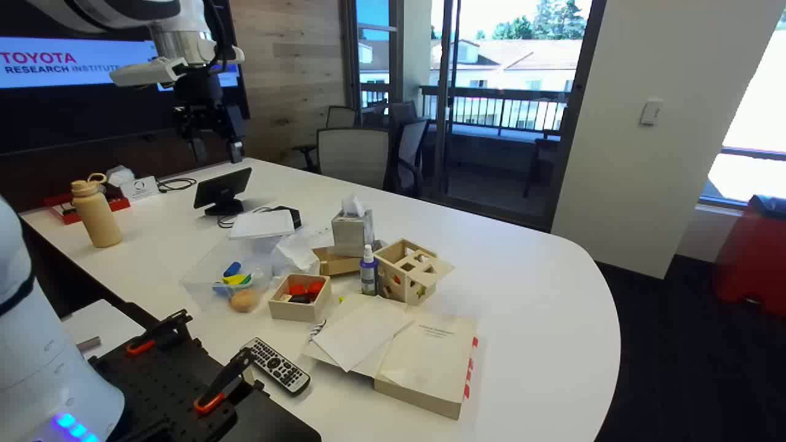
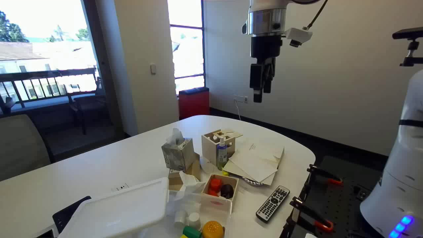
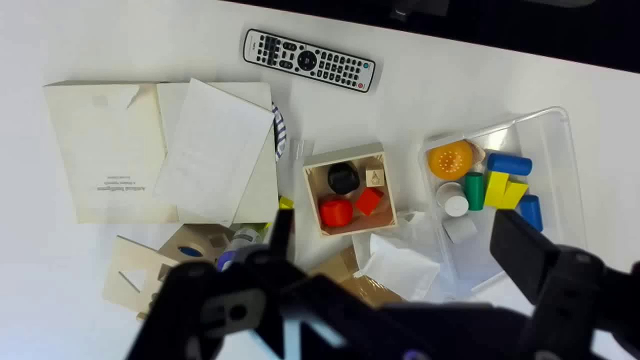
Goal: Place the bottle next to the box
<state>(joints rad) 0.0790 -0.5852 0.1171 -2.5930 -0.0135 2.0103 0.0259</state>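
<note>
Currently the fingers (image 3: pixel 522 256) gape wide with nothing between them, high above the worktop (image 1: pixel 528 294). The bottle (image 1: pixel 368 276) stands upright on it, mid-frame in an exterior view, down and to the right of them, just beside the holed cube (image 2: pixel 210 148). In the wrist view the bottle shows lower left, partly hidden, outside the gap, so the reach likely calls for a sideways shift, then a long drop along its upright axis

The white arm (image 2: pixel 398 162) has a black band (image 2: pixel 411 122), blue base lights (image 2: pixel 400 227), a silver wrist collar (image 2: pixel 264 22), black cable (image 2: pixel 318 14) and black gripper (image 1: pixel 216 151).
</note>
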